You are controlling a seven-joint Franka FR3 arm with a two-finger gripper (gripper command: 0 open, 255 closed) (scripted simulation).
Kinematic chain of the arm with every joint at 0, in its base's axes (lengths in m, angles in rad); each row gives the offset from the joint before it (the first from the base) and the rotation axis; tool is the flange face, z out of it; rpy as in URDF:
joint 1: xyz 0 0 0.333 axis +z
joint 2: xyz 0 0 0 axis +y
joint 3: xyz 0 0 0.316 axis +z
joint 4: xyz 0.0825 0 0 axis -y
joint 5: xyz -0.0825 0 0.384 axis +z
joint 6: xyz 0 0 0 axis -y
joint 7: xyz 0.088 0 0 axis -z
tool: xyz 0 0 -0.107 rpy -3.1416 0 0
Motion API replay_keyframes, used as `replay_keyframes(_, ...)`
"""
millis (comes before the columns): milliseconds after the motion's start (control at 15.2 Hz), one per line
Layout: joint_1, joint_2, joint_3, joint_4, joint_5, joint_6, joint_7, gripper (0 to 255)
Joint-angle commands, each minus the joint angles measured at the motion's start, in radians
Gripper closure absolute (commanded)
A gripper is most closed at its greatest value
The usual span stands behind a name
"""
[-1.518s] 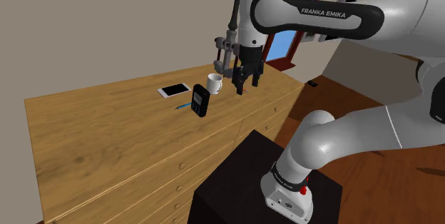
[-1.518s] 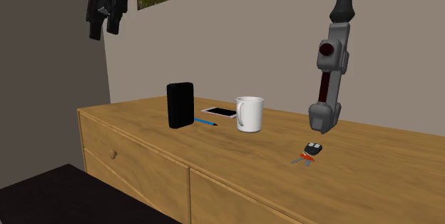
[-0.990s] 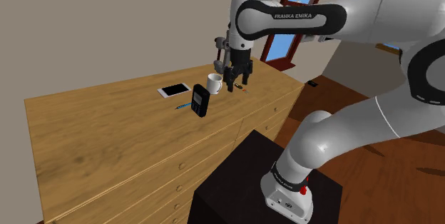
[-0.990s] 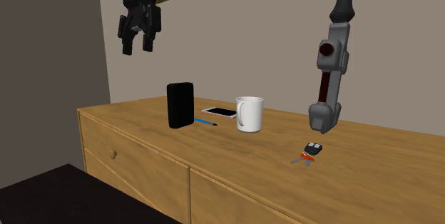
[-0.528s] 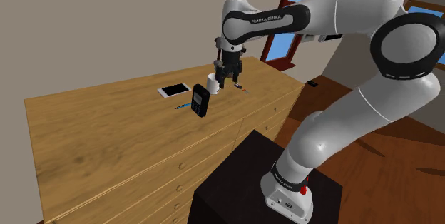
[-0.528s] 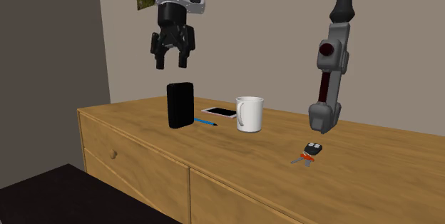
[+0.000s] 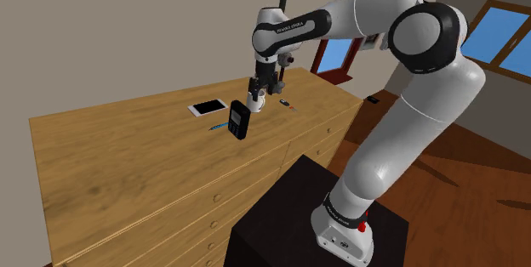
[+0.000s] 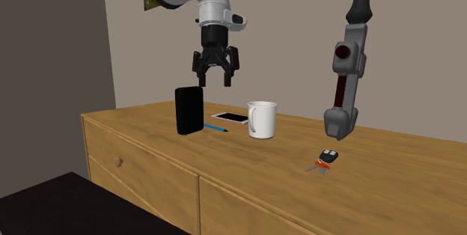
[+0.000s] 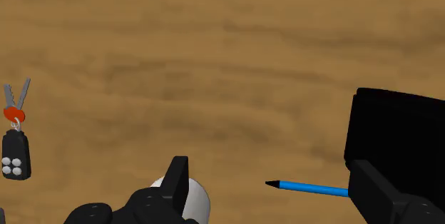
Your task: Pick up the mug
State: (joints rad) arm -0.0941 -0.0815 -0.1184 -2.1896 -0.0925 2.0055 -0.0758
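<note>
Air straight above the mug [image 8: 262, 119] is open. Gripper [image 8: 214, 78], fingers apart, hangs over the gap between mug and block [image 8: 189, 110]. The block stands upright near the mug on the second exterior view's left and is the tallest obstacle on that side. Phone [image 8: 230, 117] and pen [image 8: 215, 128] lie flat in that gap, low. Keys [image 8: 325, 159] lie flat on the other side, apart from the mug. Pole [image 8: 344, 84] hangs close over the dresser [image 8: 389, 159] top to the mug's right, narrowing that side. The dresser's front strip is bare.
</note>
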Motion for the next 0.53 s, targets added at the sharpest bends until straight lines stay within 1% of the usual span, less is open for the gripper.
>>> replay_keyframes(0,-0.008,0.078,-0.011,0.063,0.007,0.027,-0.025,0)
replay_keyframes(462,-0.044,0.329,-0.031,0.294,0.049,0.084,-0.106,0)
